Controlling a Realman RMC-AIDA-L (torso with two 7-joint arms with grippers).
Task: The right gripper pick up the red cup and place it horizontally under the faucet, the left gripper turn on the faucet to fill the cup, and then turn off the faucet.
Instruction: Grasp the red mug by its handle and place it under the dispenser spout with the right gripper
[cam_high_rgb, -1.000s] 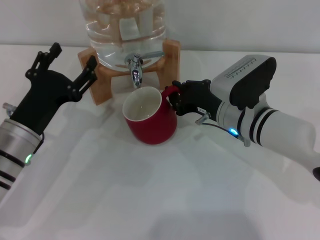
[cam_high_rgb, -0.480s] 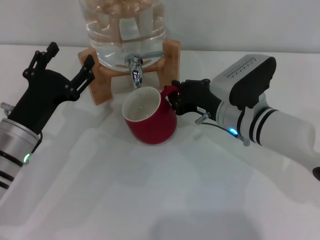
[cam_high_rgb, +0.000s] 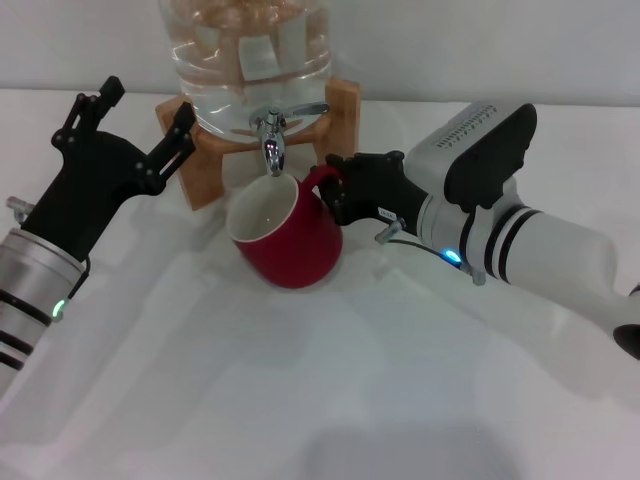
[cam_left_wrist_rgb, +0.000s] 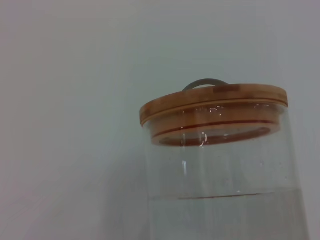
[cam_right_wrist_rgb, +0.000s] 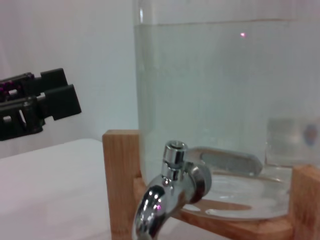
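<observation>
Gripping the loop handle of the red cup (cam_high_rgb: 282, 238), the right gripper (cam_high_rgb: 338, 196) holds the mug tilted above the white table (cam_high_rgb: 300, 400), its white mouth just under the spout of the chrome faucet (cam_high_rgb: 271, 140) – the rim sits almost against the spout tip. The left gripper (cam_high_rgb: 140, 125) hovers beside the wooden stand (cam_high_rgb: 205, 160) of the clear water jar (cam_high_rgb: 245, 60), its pronged fingers spread wide and holding nothing – well short of the lever. From the left wrist view the jar's bamboo lid (cam_left_wrist_rgb: 215, 102) shows above the waterline
</observation>
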